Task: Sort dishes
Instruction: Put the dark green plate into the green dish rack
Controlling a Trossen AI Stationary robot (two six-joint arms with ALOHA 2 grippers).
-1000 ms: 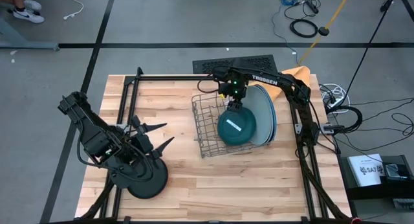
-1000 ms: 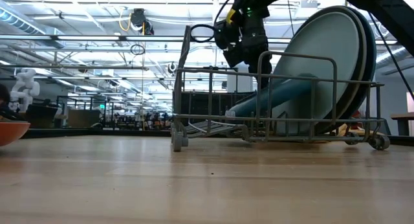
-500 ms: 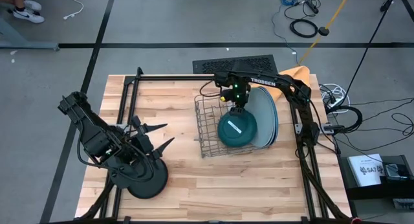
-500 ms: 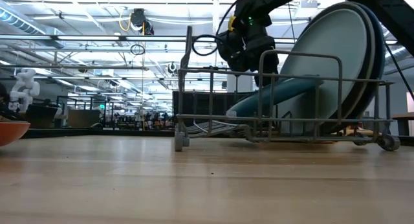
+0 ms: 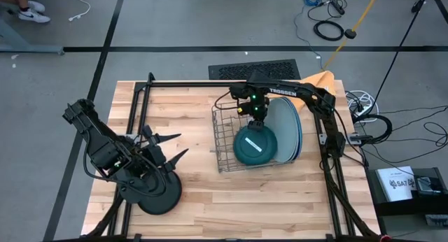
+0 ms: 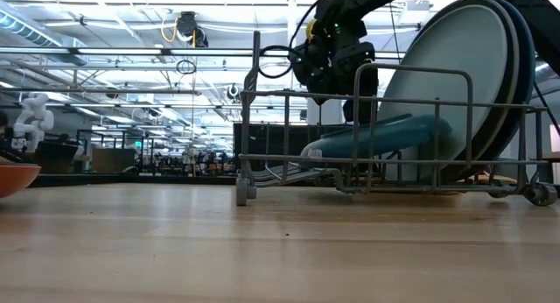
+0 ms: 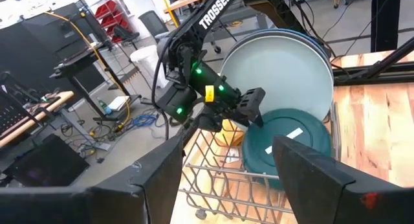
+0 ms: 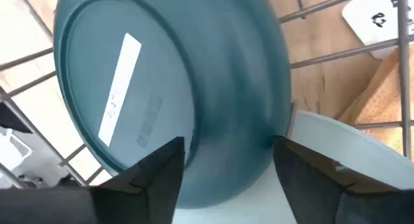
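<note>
Since the earlier frames, the dark teal plate (image 5: 255, 145) is being seen at a flatter lean: its raised edge has dropped and it is now lying low inside the wire dish rack (image 5: 225, 136), underside up, sloping from the big plates down toward the rack's open left part. A white label (image 8: 120, 97) is being shown across its underside, the print too small to be read.

Behind it, the three large plates are standing nearly upright on edge at the rack's right end, faces turned toward the teal plate: the pale blue plate (image 6: 446, 84) in front, a grey plate (image 5: 295, 133) behind it, a bright blue plate (image 6: 528, 58) at the back. The rack's wires are crossing in front of all of them in the low view.

The right gripper (image 5: 255, 115) is being held just above the teal plate's upper rim, fingers apart and astride it; contact cannot be made out. "TROSSEN" (image 5: 282, 91) is being read on the right arm.

A yellow-orange cloth (image 5: 323, 78) is lying at the table's (image 5: 231, 200) far right corner.

The left gripper (image 5: 170, 147) is waiting open, well apart. An orange-red bowl (image 6: 16, 178) is showing at the low view's edge.
</note>
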